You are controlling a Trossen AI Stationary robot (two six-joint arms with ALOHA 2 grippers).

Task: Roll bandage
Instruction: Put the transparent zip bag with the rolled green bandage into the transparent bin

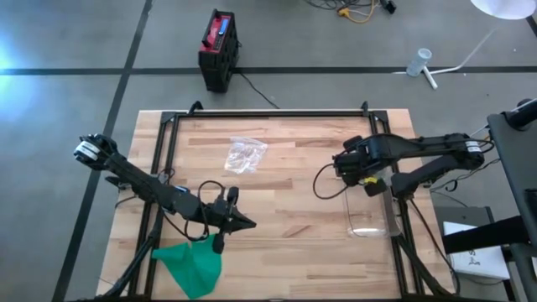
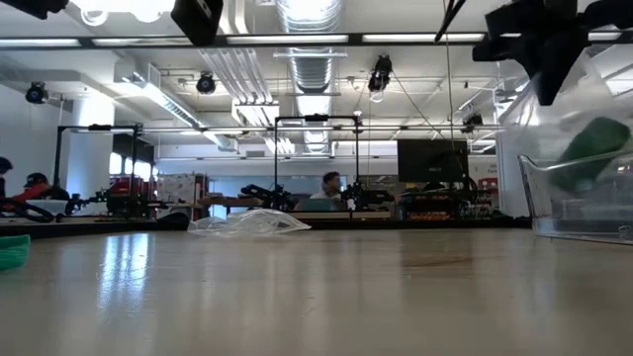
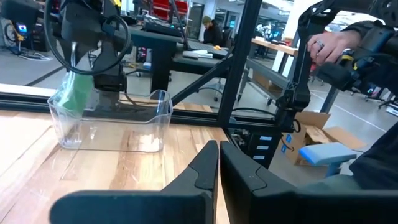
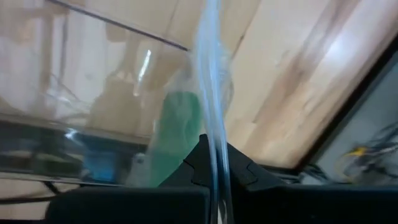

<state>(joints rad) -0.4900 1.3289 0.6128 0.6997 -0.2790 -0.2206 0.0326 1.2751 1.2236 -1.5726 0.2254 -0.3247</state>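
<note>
- Fingers of my left gripper [image 1: 248,223] are pressed together with nothing between them, hovering over the near-left part of the wooden tabletop [image 1: 285,180].
- Fingers of my right gripper [image 1: 372,186] are pinched on the top of a clear plastic bag, held over a clear plastic container on the right side of the tabletop; the right wrist view shows the bag's clear film running straight into the closed fingertips.
- No brand, label or writing is readable to me on any of these things.
- A green bandage [image 1: 192,264] lies spread as loose cloth at the near-left corner, just beside my left fingers but not held by them.
- A second green piece [image 3: 76,93], seemingly rolled, shows at the container in the left wrist view, right under the right gripper; the right wrist view shows the same green [image 4: 176,140] just beyond my fingertips, blurred through the clear bag that holds it, so I cannot tell whether it touches them.
- A crumpled clear plastic wrapper [image 1: 245,153] lies toward the far middle of the tabletop, well apart from both grippers.
- On the floor beyond the table stand a black and red case [image 1: 219,50] and a white lamp stand [image 1: 427,67].
- A person's hand [image 3: 329,45] grips dark equipment beside the table in the left wrist view.
</note>
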